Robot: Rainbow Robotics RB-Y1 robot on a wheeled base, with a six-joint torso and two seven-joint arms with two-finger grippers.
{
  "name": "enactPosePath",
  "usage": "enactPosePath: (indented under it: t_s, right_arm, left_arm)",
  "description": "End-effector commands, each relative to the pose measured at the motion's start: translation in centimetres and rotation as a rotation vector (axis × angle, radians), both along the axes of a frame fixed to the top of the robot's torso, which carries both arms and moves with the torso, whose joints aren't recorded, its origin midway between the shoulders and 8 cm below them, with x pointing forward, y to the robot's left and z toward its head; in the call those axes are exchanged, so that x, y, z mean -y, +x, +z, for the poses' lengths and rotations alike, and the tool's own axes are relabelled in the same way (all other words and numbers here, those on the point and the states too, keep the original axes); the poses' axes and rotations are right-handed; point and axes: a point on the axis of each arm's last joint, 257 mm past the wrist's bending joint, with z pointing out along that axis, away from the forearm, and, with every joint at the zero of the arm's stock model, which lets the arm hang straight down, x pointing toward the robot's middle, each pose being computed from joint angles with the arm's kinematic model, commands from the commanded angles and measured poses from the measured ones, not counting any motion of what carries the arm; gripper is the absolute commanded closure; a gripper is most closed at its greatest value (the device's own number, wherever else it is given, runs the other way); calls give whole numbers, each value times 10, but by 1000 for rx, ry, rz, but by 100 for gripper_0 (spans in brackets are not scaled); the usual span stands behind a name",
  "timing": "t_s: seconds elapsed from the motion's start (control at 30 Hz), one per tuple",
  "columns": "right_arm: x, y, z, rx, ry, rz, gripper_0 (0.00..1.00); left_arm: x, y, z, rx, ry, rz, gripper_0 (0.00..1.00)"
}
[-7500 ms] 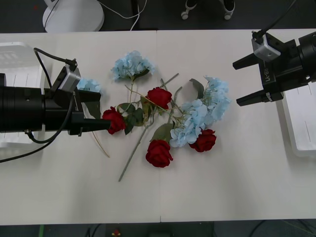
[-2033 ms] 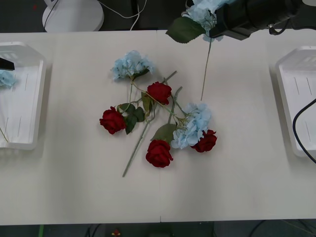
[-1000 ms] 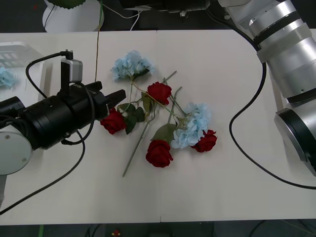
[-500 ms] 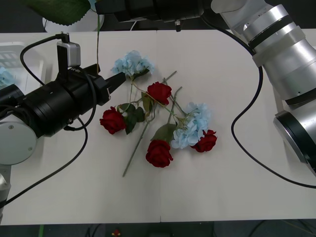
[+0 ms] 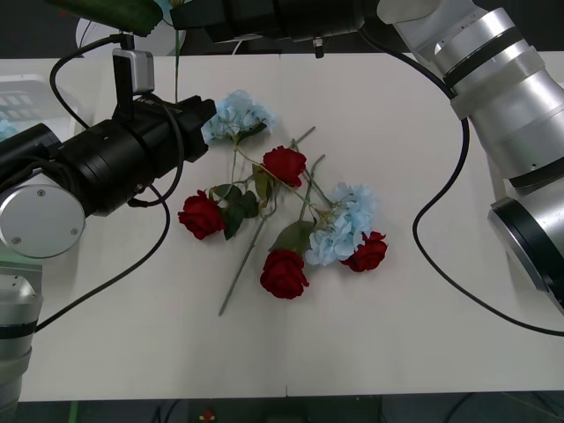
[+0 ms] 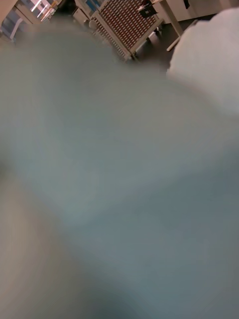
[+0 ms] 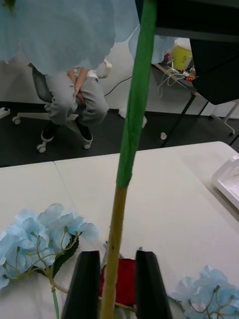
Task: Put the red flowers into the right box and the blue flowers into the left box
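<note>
My right arm reaches across the far edge of the table, and the right gripper [image 5: 176,13] is shut on a blue flower whose leaf [image 5: 106,11] and thin stem [image 5: 176,66] hang from it. The stem [image 7: 124,164] drops between the black fingers [image 7: 89,284] of my open left gripper [image 5: 204,116], apart from both. On the table lie a blue cluster [image 5: 236,115] beside that gripper, another blue cluster [image 5: 348,220], and several red flowers [image 5: 285,165] [image 5: 201,214] [image 5: 283,273]. The left box [image 5: 22,88] holds a blue flower [image 5: 7,128]. The right box's corner [image 7: 229,179] shows.
The right arm's grey links [image 5: 511,88] and black cable [image 5: 441,220] cover the table's right side. The left arm's body [image 5: 79,176] covers the left side. Bare white table lies along the near edge. A seated person is behind the table.
My left gripper has swung from the left red rose toward the far blue cluster. The right arm has carried its blue flower further left, so its stem now hangs between the left fingers.
</note>
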Motion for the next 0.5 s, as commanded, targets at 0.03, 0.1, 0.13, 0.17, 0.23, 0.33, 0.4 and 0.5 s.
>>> enactPosePath:
  t_s: [0.03, 0.1, 0.13, 0.17, 0.23, 0.33, 0.4, 0.5]
  right_arm:
    - [-20, -21, 32, 118, -5, 62, 100]
    - [-20, -21, 32, 118, -6, 63, 100]
    - [-20, -21, 32, 118, -6, 63, 100]
    - [-20, -21, 32, 118, -6, 63, 100]
    - [-20, -21, 32, 118, -5, 62, 100]
    - [-20, -21, 32, 109, -5, 61, 71]
    - [-19, -18, 30, 105, -11, 51, 39]
    - [-16, -15, 29, 100, -16, 40, 11]
  left_arm:
    - [-2, 5, 25, 57, -9, 11, 100]
    - [-3, 6, 24, 55, -9, 14, 100]
    - [-3, 5, 24, 55, -9, 14, 100]
    - [-3, 5, 24, 55, -9, 14, 100]
    - [-3, 5, 23, 53, -11, 15, 100]
    - [-5, 5, 20, 48, -11, 17, 100]
    - [-7, 4, 19, 44, -12, 20, 100]
    - [-13, 3, 13, 29, -20, 25, 100]
